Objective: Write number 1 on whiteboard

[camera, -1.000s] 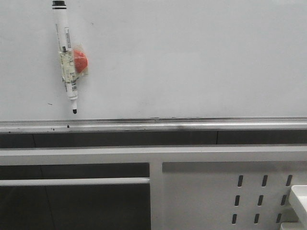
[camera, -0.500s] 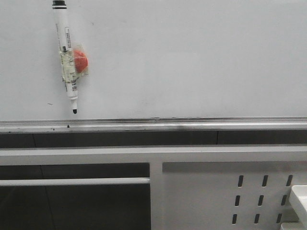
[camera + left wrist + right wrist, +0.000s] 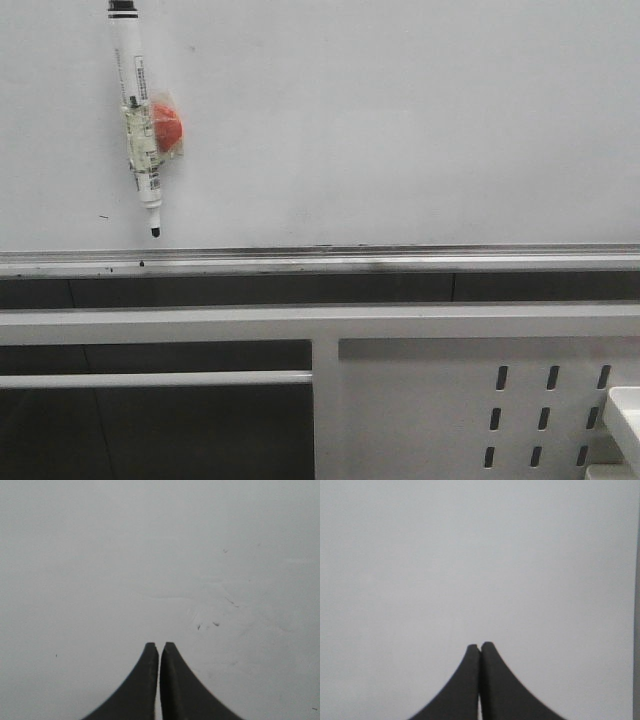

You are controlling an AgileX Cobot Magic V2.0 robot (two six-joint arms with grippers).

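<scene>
Left wrist view: left gripper [image 3: 159, 646] jaws pressing together, gripping nothing, facing pale surface. Right gripper [image 3: 480, 646] jaws likewise closing on nothing. Whiteboard [image 3: 400, 120] standing upright above silver tray rail [image 3: 420, 262]; marker pen [image 3: 136, 115] hanging at upper left, tip pointing down, orange magnet [image 3: 166, 127] touching it.

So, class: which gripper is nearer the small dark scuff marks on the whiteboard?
Left. The scuff marks lie just beyond the left gripper; the right gripper faces only unmarked whiteboard.
</scene>
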